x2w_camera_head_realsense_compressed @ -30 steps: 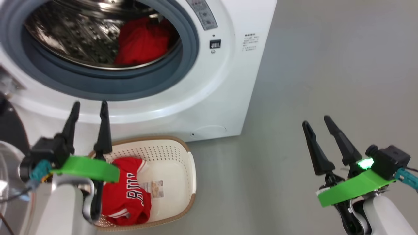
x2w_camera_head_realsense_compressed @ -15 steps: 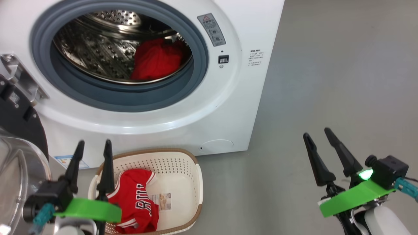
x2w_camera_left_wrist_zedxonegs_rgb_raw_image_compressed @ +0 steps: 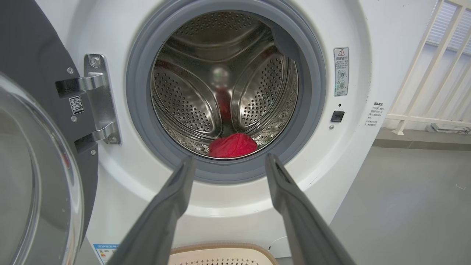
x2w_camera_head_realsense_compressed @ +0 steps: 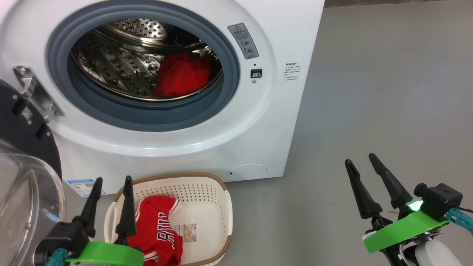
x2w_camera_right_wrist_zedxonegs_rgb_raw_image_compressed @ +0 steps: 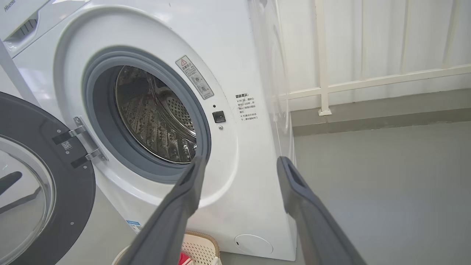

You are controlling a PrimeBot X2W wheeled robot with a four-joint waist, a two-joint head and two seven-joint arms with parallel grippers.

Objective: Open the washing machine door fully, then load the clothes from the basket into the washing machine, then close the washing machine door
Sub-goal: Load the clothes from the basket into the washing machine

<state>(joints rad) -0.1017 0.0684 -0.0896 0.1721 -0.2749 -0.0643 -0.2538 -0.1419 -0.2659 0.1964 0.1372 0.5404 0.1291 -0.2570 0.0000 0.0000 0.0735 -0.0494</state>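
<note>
The white washing machine [x2w_camera_head_realsense_compressed: 281, 44] stands with its round black door [x2w_camera_head_realsense_compressed: 26, 125] swung open to the left. A red garment [x2w_camera_head_realsense_compressed: 183, 75] lies low in the steel drum, also seen in the left wrist view [x2w_camera_left_wrist_zedxonegs_rgb_raw_image_compressed: 232, 145]. On the floor in front sits the cream basket [x2w_camera_head_realsense_compressed: 221, 192] with another red garment with lettering [x2w_camera_head_realsense_compressed: 157, 227] in its left half. My left gripper [x2w_camera_head_realsense_compressed: 112, 180] is open and empty, hovering over the basket's left rim. My right gripper [x2w_camera_head_realsense_compressed: 361, 159] is open and empty over bare floor, right of the machine. Both wrist views face the machine [x2w_camera_left_wrist_zedxonegs_rgb_raw_image_compressed: 368, 22] [x2w_camera_right_wrist_zedxonegs_rgb_raw_image_compressed: 228, 33].
Grey floor [x2w_camera_head_realsense_compressed: 388, 92] spreads to the right of the machine. A white railing [x2w_camera_right_wrist_zedxonegs_rgb_raw_image_compressed: 323, 55] and a pale wall stand behind it. The open door's glass bowl [x2w_camera_head_realsense_compressed: 22, 199] bulges at my far left, close to the left arm.
The head camera has tilted up, so the machine and basket sit lower in the picture. Both grippers have sunk lower in view and stay open. Both garments lie as before.
</note>
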